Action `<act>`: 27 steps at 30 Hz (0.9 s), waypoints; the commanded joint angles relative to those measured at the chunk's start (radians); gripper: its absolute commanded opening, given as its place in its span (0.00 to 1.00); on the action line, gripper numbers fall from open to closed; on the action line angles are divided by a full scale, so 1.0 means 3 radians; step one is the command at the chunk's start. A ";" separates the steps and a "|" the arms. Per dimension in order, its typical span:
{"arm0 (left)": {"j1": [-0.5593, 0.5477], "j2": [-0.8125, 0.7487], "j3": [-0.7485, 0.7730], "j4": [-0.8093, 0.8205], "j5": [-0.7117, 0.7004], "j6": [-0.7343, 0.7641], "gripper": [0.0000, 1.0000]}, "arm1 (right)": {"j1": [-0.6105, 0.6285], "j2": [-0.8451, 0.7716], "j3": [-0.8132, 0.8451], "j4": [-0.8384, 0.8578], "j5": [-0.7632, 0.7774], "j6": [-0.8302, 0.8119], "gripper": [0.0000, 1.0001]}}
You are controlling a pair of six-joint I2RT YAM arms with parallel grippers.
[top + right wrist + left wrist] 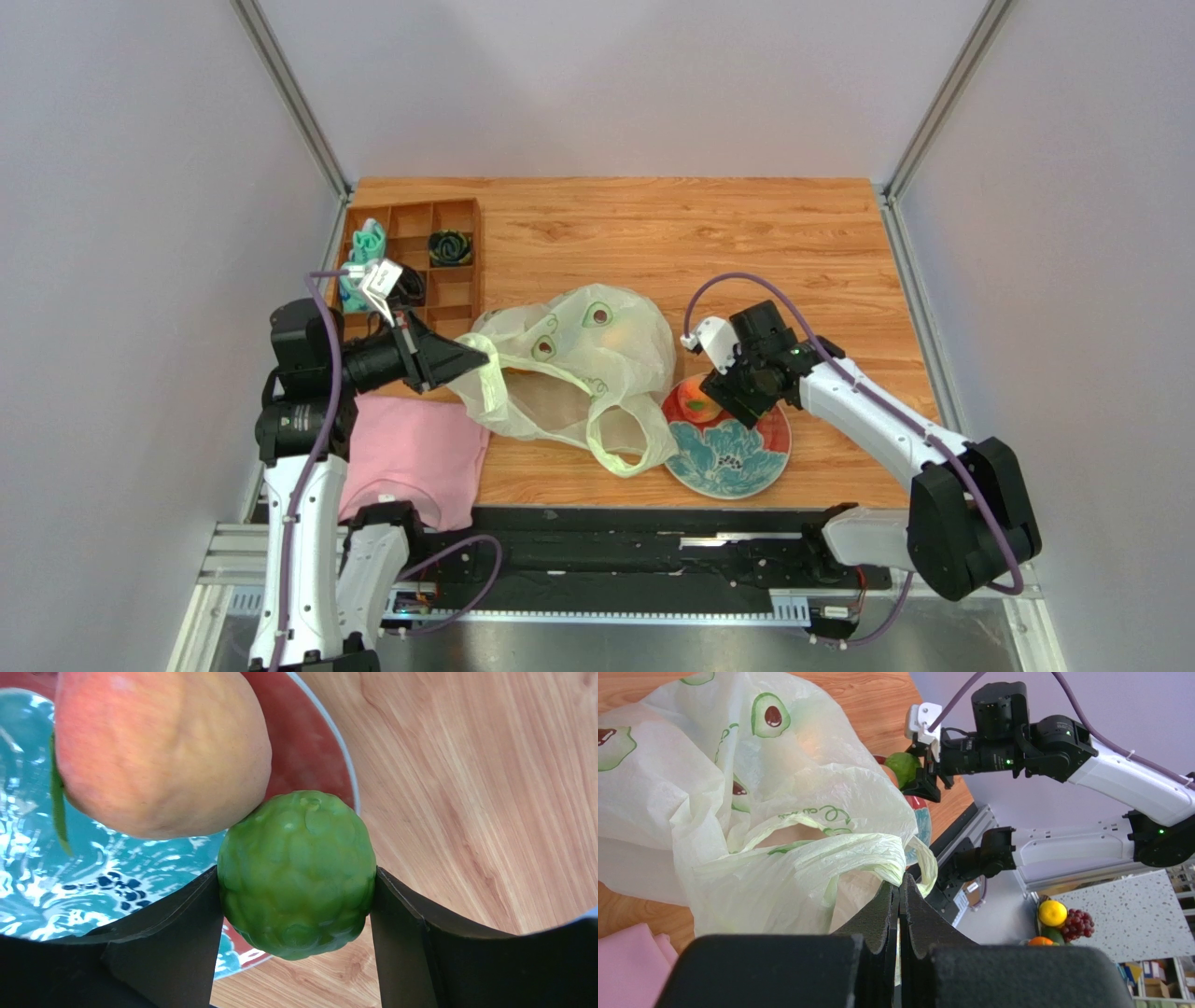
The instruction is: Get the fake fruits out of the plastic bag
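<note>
The pale yellow-green plastic bag (pixel 589 357) printed with avocados lies crumpled mid-table. My left gripper (pixel 900 889) is shut on its rim, pinching the film (pixel 878 861) between its fingertips; it shows in the top view as well (pixel 477 361). My right gripper (pixel 296 896) is shut on a bumpy green ball (pixel 296 875), held at the edge of the flower-patterned plate (pixel 302 749). The ball touches a peach (pixel 161 749) lying on that plate. From the left wrist view the green ball (pixel 901 766) shows beyond the bag. Something orange shows faintly through the bag.
A pink cloth (pixel 414 455) lies at the near left under the left arm. A brown compartment tray (pixel 421 259) with small items stands at the far left. The plate (pixel 730 455) sits near the table's front edge, right of the bag's handle loops (pixel 631 441).
</note>
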 commanded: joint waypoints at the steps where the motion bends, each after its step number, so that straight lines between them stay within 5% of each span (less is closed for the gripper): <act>1: 0.0034 -0.0052 -0.0033 0.0042 0.0005 -0.0009 0.00 | 0.0151 -0.0053 -0.0100 0.0167 -0.0089 0.0125 0.49; 7: 0.0039 -0.0077 -0.0053 0.0042 0.0005 -0.0024 0.00 | 0.0177 -0.0069 -0.0269 0.0351 0.0120 0.0105 0.71; 11: 0.0039 -0.0088 -0.0063 0.0042 0.0020 -0.0035 0.00 | 0.0172 -0.0100 -0.0198 0.0295 0.0130 0.0140 1.00; 16: 0.0039 -0.0139 -0.0079 0.0037 0.0081 -0.0055 0.00 | 0.0162 -0.0268 0.0369 -0.0612 -0.0048 0.0335 1.00; 19: 0.0039 -0.0210 -0.0089 0.0042 0.0163 -0.0086 0.00 | 0.0172 -0.0427 0.1013 -0.1063 -0.0604 0.0473 1.00; 23: 0.0039 -0.0261 -0.0094 0.0098 0.0301 -0.0137 0.00 | 0.0320 -0.0305 0.1719 -0.1025 -0.1065 0.0851 0.99; 27: 0.0034 -0.0338 -0.0125 0.0154 0.0301 -0.0229 0.00 | 0.0795 0.0267 0.2246 -0.0846 -0.1153 0.1173 0.82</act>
